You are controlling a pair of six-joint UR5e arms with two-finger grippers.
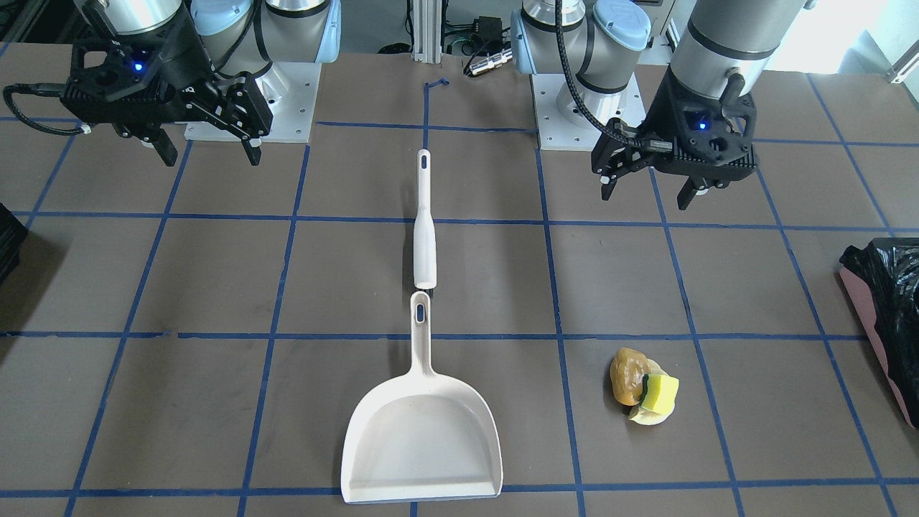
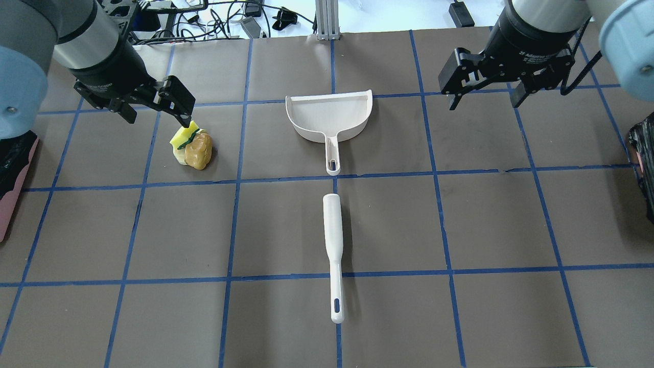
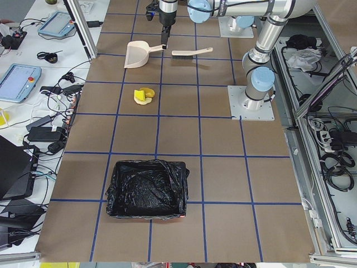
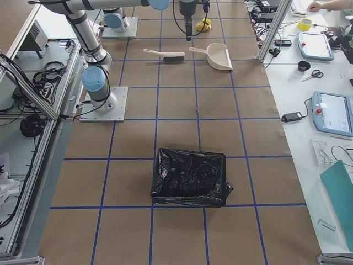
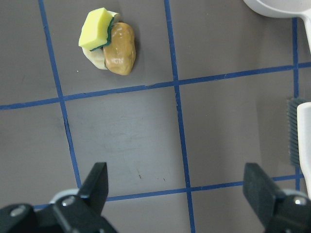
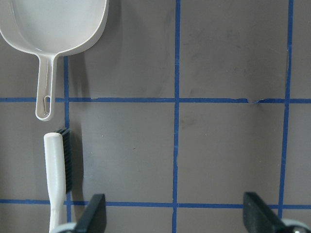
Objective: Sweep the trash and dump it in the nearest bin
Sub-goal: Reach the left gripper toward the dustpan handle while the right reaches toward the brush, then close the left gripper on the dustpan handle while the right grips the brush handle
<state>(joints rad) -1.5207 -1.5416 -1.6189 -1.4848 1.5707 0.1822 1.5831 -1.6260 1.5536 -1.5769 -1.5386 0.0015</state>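
grasping next: likely brush (image 1: 425, 244) and dustpan (image 1: 423, 438), each by its handle, mid-desk.
left gripper (image 1: 646, 195): jaws open, empty.
right gripper (image 1: 212, 158): jaws open, empty.
trash (image 1: 642, 388): left half, toward far edge.
bin (image 1: 872, 327): left edge; sweep that way.

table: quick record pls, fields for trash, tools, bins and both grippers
trash: one clump, on robot's left half
dustpan: empty, centre, handle toward robot
brush: in line with dustpan handle, unheld
left bin: black-lined, robot's far left
right bin: black-lined, robot's far right
left gripper: open, empty
right gripper: open, empty
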